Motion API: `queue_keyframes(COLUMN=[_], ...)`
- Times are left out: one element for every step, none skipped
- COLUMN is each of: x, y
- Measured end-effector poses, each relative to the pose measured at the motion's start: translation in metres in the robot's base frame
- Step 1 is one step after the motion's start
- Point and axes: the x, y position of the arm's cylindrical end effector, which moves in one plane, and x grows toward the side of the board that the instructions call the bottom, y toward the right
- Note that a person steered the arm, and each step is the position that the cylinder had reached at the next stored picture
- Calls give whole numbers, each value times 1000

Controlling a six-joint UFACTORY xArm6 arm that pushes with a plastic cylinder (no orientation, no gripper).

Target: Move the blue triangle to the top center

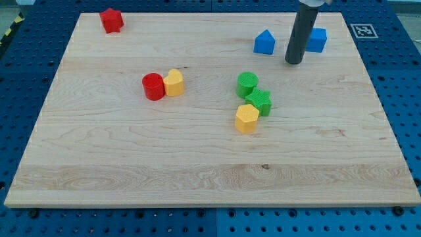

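Dark rod (299, 33) entering from the top edge of the frame, right of centre. Near vertical, leaning very slightly toward the view's left at the bottom. Upper part wider and paler, cut off by the frame edge. My tip (294, 62) down at the surface in the upper right of the frame. No other arm part visible.

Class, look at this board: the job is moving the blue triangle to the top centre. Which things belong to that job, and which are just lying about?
Belongs to the job:
blue triangle
my tip, just to its right

Just lying about:
blue block, partly behind the rod
red star
red cylinder
yellow block
green cylinder
green star
yellow hexagon
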Motion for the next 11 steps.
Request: queue_keyframes(x=[-36,-20,-18,-13,3,-8,-38,-38,-39,-42,-62], y=[-29,-64,-81,-86,-103,-118,-123,-129,-102,-120,-158])
